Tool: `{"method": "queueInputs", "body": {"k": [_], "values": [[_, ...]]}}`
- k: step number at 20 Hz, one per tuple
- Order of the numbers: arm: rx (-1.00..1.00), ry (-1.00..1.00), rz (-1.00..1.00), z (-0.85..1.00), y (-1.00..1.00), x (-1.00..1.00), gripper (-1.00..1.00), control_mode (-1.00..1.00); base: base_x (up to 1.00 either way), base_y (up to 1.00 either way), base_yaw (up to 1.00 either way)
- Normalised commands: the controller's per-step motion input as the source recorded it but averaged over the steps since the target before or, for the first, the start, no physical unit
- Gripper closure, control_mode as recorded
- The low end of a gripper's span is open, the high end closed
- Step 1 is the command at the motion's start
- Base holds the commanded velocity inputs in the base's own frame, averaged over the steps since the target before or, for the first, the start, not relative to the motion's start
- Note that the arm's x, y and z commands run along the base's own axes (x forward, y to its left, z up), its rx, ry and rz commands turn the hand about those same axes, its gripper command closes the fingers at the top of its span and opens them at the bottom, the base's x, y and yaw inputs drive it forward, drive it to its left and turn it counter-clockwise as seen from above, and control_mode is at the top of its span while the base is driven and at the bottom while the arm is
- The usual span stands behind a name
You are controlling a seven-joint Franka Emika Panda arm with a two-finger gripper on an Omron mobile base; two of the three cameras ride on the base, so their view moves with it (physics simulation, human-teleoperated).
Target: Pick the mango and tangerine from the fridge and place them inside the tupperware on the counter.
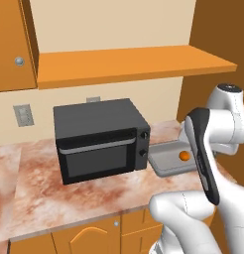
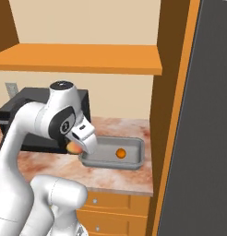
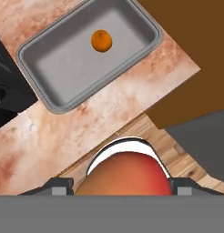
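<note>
A: What does the pincer [image 3: 120, 191] have?

B: The mango [image 3: 123, 175], red-orange, sitting between the two tips, which stand about half open and pressed to its sides. In the right base view the fruit [image 2: 74, 147] peeks out under the hand, above the table's [image 3: 50, 136] front edge, just off the tupperware's [image 3: 145, 48] near rim.

A: How will it handle?

B: My guess: light, firm enough for a squeeze, but round and smooth, so it could roll or slip if the hold is off-centre. Across its widest part, as it looks held now, seems the right place.

A: And the tangerine [image 3: 101, 40]?

B: Already lying in the tupperware, toward 1 o'clock from the tray's middle in the hand view. It is a loose ball, so a dropped mango could knock it about.

A: The surface and room?

B: The table is flat marbled stone. The black microwave [image 1: 101, 139] sits just beside the tray at 9 o'clock in the left base view; a brown wall panel [image 2: 157, 115] closes the far side, and a shelf [image 1: 129, 64] hangs overhead. The tray floor has plenty of bare space.
</note>
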Motion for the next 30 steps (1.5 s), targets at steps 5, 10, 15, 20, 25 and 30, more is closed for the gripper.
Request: {"method": "queueInputs", "body": {"k": [5, 10, 15, 20, 25, 30], "values": [[0.00, 0.00, 0.07, -0.50, 0.00, 0.48, 1.00, -1.00, 0.00, 0.00, 0.00], [0.00, 0.00, 0.02, -0.42, -0.03, 0.53, 1.00, -1.00, 0.00, 0.00, 0.00], [0.00, 0.00, 0.00, -0.36, -0.10, 0.52, 1.00, -1.00, 0.00, 0.00, 0.00], [0.00, 0.00, 0.00, -0.35, -0.14, 0.49, 1.00, -1.00, 0.00, 0.00, 0.00], [0.00, 0.00, 0.00, -0.38, -0.10, 0.47, 1.00, -1.00, 0.00, 0.00, 0.00], [0.00, 0.00, 0.00, -0.35, -0.06, 0.37, 1.00, -1.00, 0.00, 0.00, 0.00]]}}
